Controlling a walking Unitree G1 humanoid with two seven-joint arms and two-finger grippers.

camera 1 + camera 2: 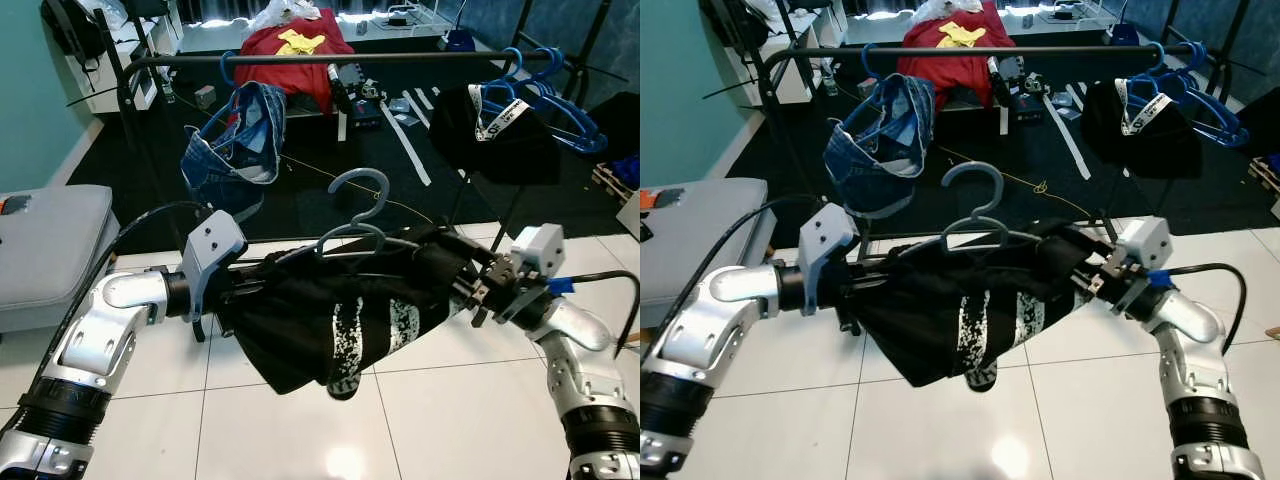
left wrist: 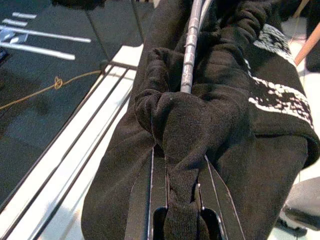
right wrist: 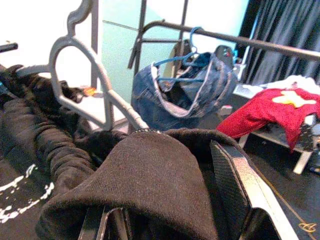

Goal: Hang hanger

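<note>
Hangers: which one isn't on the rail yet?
The grey hanger carrying the black garment, held by the left end effector. The blue hangers already hang on the rail.

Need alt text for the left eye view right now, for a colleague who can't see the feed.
The left gripper, with the right gripper open at the other end, holds a black garment draped on a grey hanger between them, above white floor tiles. Beyond stands a black clothes rail carrying denim shorts, a dark garment and blue hangers.

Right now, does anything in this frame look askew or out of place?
Yes: the black garment is bunched and sagging off its grey hanger, extending between the left tool and right tool. The denim item on the rail also hangs lopsided.
</note>
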